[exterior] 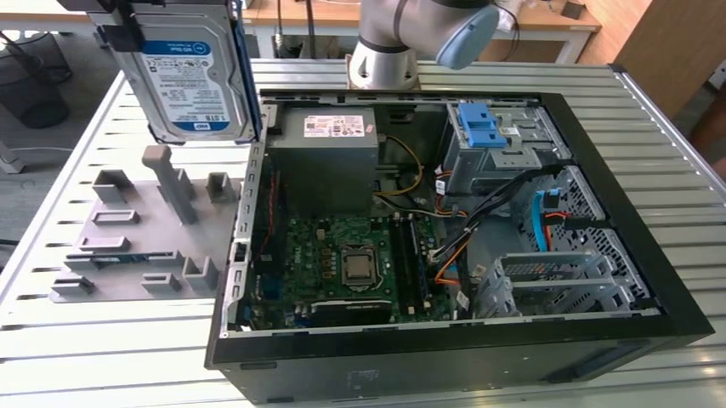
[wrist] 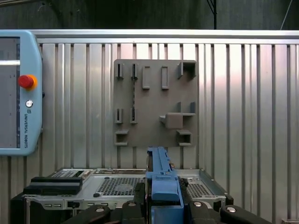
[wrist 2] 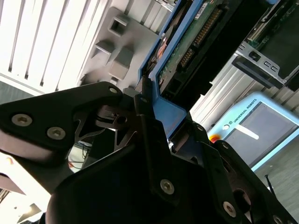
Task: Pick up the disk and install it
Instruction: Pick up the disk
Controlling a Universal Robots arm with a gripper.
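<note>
Pickup done, install pending

I see the gripper [wrist 2: 156,109] clenched on the disk [exterior: 190,81], gripping its blue rail. The disk hangs upright in the air outside the open computer case [exterior: 454,357], over the grey fixture plate [exterior: 131,251] beside the case. It's not yet in the case.

Your work surface is a slatted silver metal table [exterior: 114,340]; on it, toward the exterior view's left, lies a flat grey plastic fixture plate [exterior: 125,246] with upright posts and slots; just beside that plate, on the exterior view's right, a black open computer tower case [exterior: 454,357] lies on its side; in the first wrist view, a pale blue teach pendant [wrist: 18,93] with a red button rests on the slats, apart from the plate.
</note>
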